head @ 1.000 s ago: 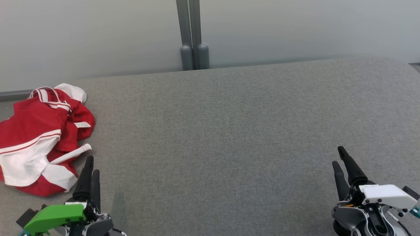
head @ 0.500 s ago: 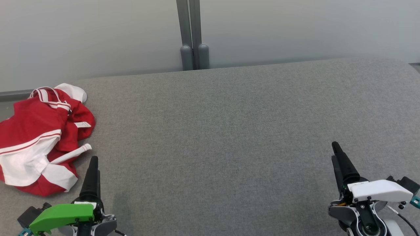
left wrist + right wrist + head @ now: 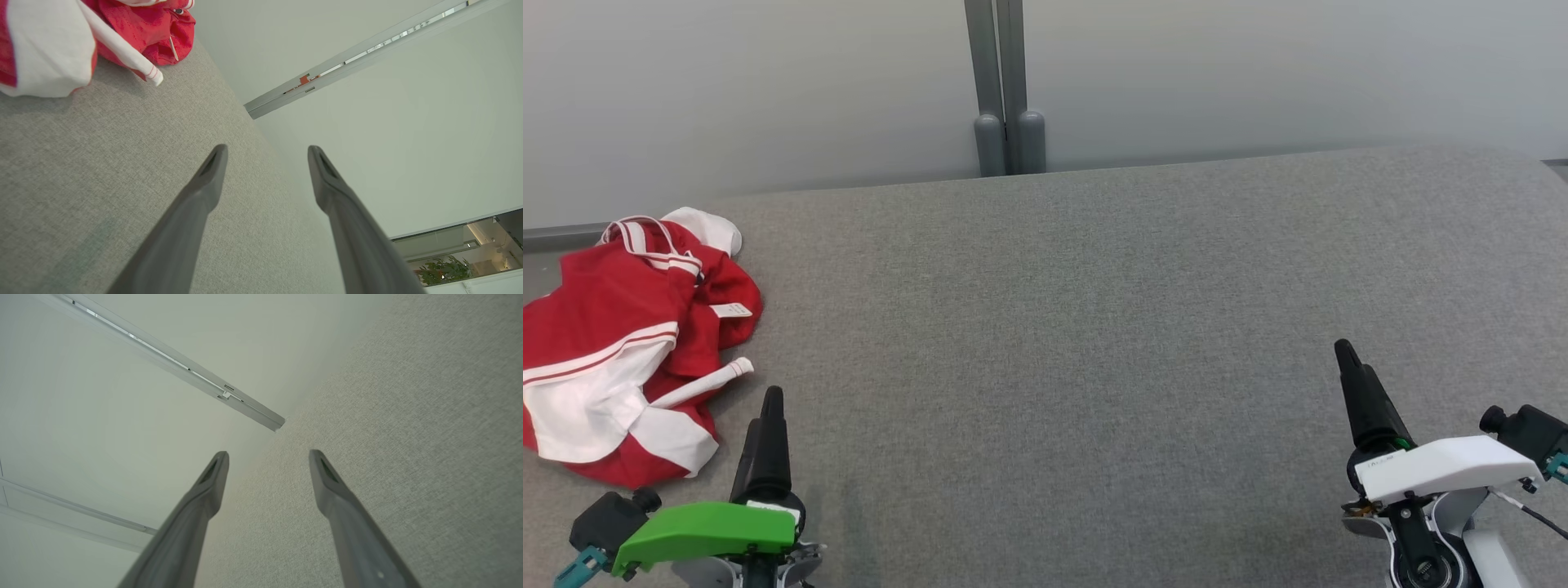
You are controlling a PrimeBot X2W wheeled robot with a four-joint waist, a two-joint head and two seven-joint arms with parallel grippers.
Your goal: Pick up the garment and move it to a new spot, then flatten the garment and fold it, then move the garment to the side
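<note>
The garment point(image 3: 613, 343), red with white panels and stripes, lies crumpled at the left edge of the grey table point(image 3: 1078, 327). In the left wrist view the garment point(image 3: 61, 36) sits at the upper left, well clear of the fingers. My left gripper point(image 3: 768, 404) hovers at the lower left, just right of the garment's near end, apart from it. Its jaws stand open and empty in the left wrist view, left gripper point(image 3: 267, 152). My right gripper point(image 3: 1343, 351) is at the lower right over bare cloth. The right wrist view shows the right gripper point(image 3: 269, 456) open and empty.
A pale wall runs behind the table, with a grey post point(image 3: 1005, 90) rising at the middle of the far edge. The table's far edge curves off at the right point(image 3: 1543, 159).
Both arms have rolled and shifted inward. The left fingertips moved right in the head view; the right fingertips moved left and up. The garment lies as before.
</note>
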